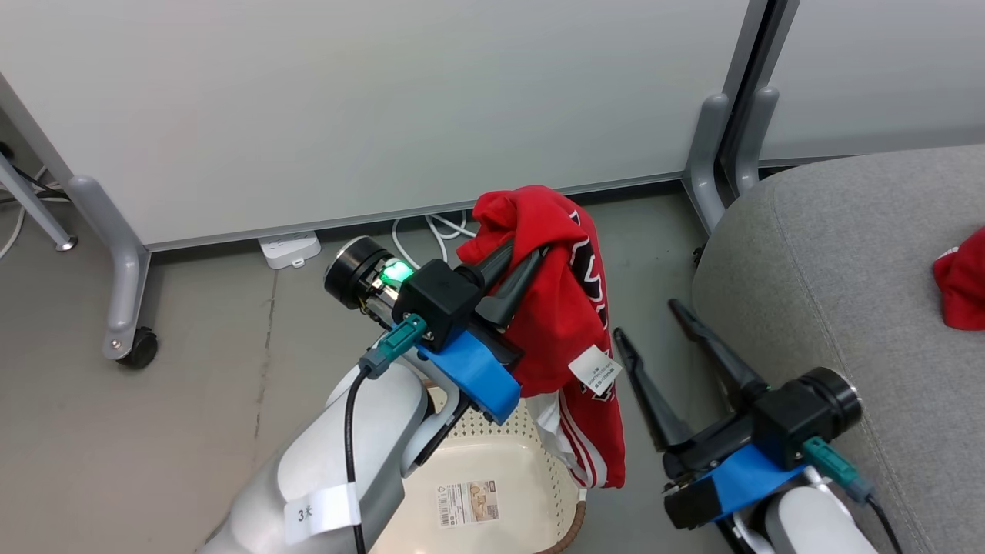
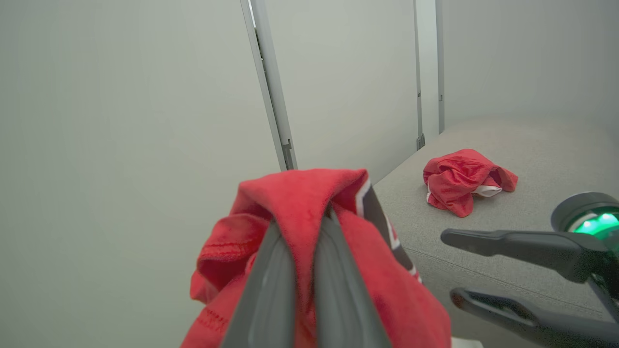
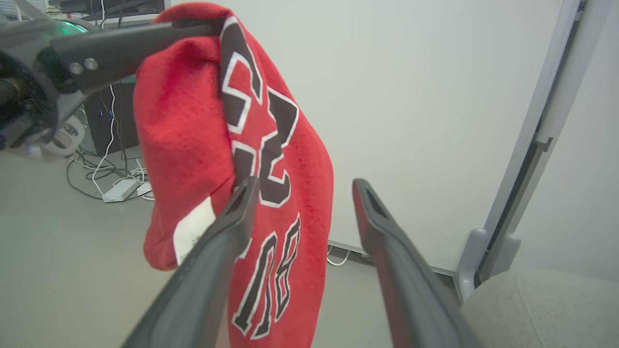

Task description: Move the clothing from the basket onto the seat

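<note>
Jersey (image 1: 565, 308) is up in the air: red, with black-and-white lettering down its front, white stripes at the lower hem and a white tag (image 1: 595, 371) on the cloth. It hangs in a long fold over the right side of the basket (image 1: 531, 477). I can't tell whether the hem touches the rim.

My left gripper (image 1: 527, 250) has its fingers pinched almost together on a bunched fold at the top of the jersey, and the whole garment hangs from that grip. In the left wrist view the red cloth drapes over both fingers.

My right gripper (image 1: 648, 319) is spread wide and empty, low between the hanging jersey and the seat (image 1: 831, 254), close to the cloth.

The other garment (image 2: 464, 179), plain red with a bit of white trim, lies crumpled on the grey seat, well apart from the jersey. The seat sits to my right.

The cream basket is down by my left forearm, a printed label (image 1: 468, 502) on its bare floor.

Beyond it stands a pale partition panel (image 1: 346, 100) on grey feet, one with a caster (image 1: 138, 346). A white power strip (image 1: 288, 248) and loose white cables (image 1: 442, 227) lie on the floor at the panel's base, behind the jersey.
</note>
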{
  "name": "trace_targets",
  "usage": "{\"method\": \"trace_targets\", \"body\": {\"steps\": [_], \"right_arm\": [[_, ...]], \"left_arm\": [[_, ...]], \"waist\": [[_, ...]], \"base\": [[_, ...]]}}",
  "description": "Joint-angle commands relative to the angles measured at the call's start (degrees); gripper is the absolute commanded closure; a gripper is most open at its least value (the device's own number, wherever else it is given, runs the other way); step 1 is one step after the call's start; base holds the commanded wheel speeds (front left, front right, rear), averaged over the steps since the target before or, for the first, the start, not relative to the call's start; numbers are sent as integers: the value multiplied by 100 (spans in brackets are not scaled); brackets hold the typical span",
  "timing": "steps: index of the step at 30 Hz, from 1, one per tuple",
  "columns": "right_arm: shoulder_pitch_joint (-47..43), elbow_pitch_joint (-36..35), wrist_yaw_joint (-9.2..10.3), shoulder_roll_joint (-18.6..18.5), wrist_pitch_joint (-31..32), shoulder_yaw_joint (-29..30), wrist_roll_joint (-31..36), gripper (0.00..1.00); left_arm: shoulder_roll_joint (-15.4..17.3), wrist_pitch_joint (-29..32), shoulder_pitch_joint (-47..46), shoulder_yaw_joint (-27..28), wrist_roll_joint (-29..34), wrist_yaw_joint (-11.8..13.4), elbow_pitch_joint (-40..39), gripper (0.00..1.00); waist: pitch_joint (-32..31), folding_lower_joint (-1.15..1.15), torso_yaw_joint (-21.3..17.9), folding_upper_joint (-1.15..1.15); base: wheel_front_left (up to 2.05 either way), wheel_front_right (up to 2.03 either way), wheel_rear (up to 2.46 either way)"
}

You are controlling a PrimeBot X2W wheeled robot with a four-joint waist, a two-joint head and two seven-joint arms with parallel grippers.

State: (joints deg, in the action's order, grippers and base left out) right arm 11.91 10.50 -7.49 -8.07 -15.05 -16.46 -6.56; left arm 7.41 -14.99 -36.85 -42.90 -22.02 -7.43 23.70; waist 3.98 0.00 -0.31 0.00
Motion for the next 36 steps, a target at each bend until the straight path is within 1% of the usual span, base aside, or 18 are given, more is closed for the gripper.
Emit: {"method": "trace_targets", "body": {"steps": [1, 4, 9, 13, 18, 24, 29, 30, 31, 32, 33, 36], "right_arm": [[92, 5, -1, -82, -19, -209, -92, 0], [226, 55, -1, -149, -19, -517, -158, 0], [470, 196, -1, -181, -19, -806, -220, 0], [654, 322, -1, -144, -19, -836, -167, 0], [955, 568, -1, 14, -19, -840, -62, 0], [1330, 1039, -1, 137, -19, -924, 48, 0], [1558, 1369, -1, 256, -19, -858, 86, 0], [1579, 1419, -1, 285, -19, -848, 79, 20], [1616, 1456, -1, 310, -19, -842, 77, 57], [1640, 1491, -1, 330, -19, -843, 61, 86], [1654, 1518, -1, 344, -19, -842, 47, 100], [1688, 1567, -1, 377, -19, -861, 34, 100]], "left_arm": [[7, -30, -87, 23, 40, 17, -6, 100], [-24, -29, -117, -3, 51, 16, 0, 100], [-68, -29, -185, -53, 54, 12, -5, 100], [-95, -29, -224, -79, 68, 11, -15, 100], [-138, -29, -259, -129, 87, 7, -24, 100], [-191, -29, -341, -181, 78, 3, -47, 100], [-224, -29, -363, -213, 68, 1, -60, 100], [-229, -29, -371, -217, 67, 0, -62, 100], [-235, -29, -380, -218, 65, 0, -65, 100], [-240, -29, -382, -219, 61, 0, -70, 100], [-241, -29, -381, -218, 59, -1, -73, 100], [-240, -29, -381, -212, 60, -2, -63, 100]], "waist": [[23, 0, 16, 0], [61, 0, 43, 0], [140, 0, 101, 0], [182, 0, 131, 0], [244, 0, 167, 0], [296, 0, 213, 0], [327, 0, 249, 0], [332, 0, 255, 0], [337, 0, 259, 0], [340, 0, 262, 0], [343, 0, 264, 0], [344, 0, 265, 0]], "base": [[0, 0, 0], [0, 0, 0], [0, 0, 0], [0, 0, 0], [0, 0, 0], [0, 0, 0], [0, 0, 0], [0, 0, 0], [0, 0, 0], [0, 0, 0], [0, 0, 0], [0, 0, 0]]}}
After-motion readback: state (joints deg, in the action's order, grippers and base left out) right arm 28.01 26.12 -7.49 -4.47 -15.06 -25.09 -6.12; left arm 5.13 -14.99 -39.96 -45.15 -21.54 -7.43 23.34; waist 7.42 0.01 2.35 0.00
